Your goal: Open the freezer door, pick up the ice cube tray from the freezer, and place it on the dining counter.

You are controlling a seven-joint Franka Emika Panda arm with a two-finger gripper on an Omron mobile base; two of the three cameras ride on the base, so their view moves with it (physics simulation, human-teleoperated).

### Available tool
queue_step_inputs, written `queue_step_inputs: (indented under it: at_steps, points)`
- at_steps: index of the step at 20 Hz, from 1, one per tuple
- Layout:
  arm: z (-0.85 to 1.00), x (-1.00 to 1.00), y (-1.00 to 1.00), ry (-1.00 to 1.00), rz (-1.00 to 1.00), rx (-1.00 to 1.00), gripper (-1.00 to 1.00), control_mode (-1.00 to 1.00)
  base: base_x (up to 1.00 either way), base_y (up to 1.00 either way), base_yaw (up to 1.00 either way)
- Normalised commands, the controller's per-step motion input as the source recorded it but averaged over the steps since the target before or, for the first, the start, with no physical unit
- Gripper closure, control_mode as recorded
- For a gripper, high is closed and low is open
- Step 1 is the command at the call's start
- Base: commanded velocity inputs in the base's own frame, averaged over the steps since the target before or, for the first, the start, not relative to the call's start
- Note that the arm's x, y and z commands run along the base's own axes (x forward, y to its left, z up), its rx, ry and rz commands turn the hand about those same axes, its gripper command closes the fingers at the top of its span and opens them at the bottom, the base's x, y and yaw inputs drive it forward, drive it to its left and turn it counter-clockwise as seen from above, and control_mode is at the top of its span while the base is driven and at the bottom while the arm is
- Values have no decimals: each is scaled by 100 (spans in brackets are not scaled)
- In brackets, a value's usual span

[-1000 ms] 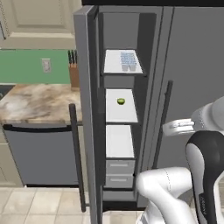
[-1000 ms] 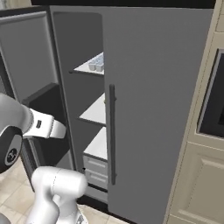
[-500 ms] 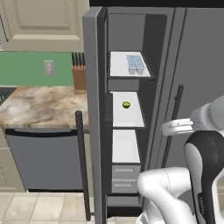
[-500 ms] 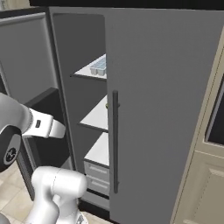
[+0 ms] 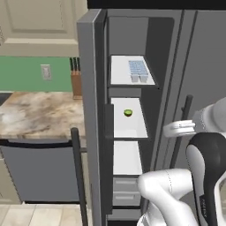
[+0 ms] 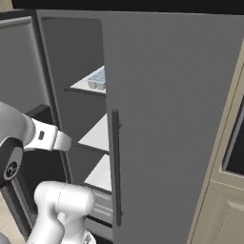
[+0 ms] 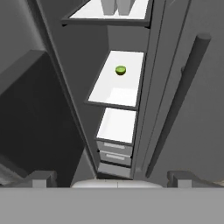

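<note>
Gripper: the two-finger gripper (image 7: 113,178) showed its two small dark fingertips (image 7: 40,178) set wide apart, jaws spread, nothing between them.
Freezer: the tall narrow grey freezer compartment with white shelves (image 7: 117,83) lay straight ahead of the gripper, well apart from it, its interior exposed.
Ice cube tray: the small flat pale blue-white ice cube tray with a grid of square cells (image 5: 137,70) lay on the top shelf, ahead of and above the gripper, towards that shelf's right side; from the right base camera its front edge (image 6: 97,80) peeped past the other door.
Green item: a tiny round green item (image 7: 120,69) sat on the middle shelf, one shelf below the tray, ahead of the gripper.
Drawers: two grey drawers (image 7: 114,152) sat under the lowest white shelf, low in the freezer, well below the gripper.
Freezer door: the tall narrow grey freezer door with a long dark vertical bar handle (image 5: 91,110) stood swung out, edge-on, to the gripper's left.
Neighbouring door: the wider plain grey door (image 6: 176,119) stood closed to the gripper's right, its dark bar handle (image 7: 179,100) close beside the gripper.
Side counter: a marble-patterned counter (image 5: 37,112) with a knife block (image 5: 76,77) lay beyond the freezer door, far left.
</note>
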Motion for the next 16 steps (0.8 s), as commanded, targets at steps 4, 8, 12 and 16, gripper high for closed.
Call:
queue_step_inputs:
  at_steps: [4, 8, 12, 16]
  points:
    - [0, 0, 0, 0, 0, 0, -100, 100, 35, -10, 0]
    - [0, 0, 0, 0, 0, 0, -100, 100, 42, 0, 0]
    - [0, 0, 0, 0, 0, 0, -100, 100, 55, 0, 0]
    - [0, 0, 0, 0, 0, 0, -100, 100, 46, 11, 0]
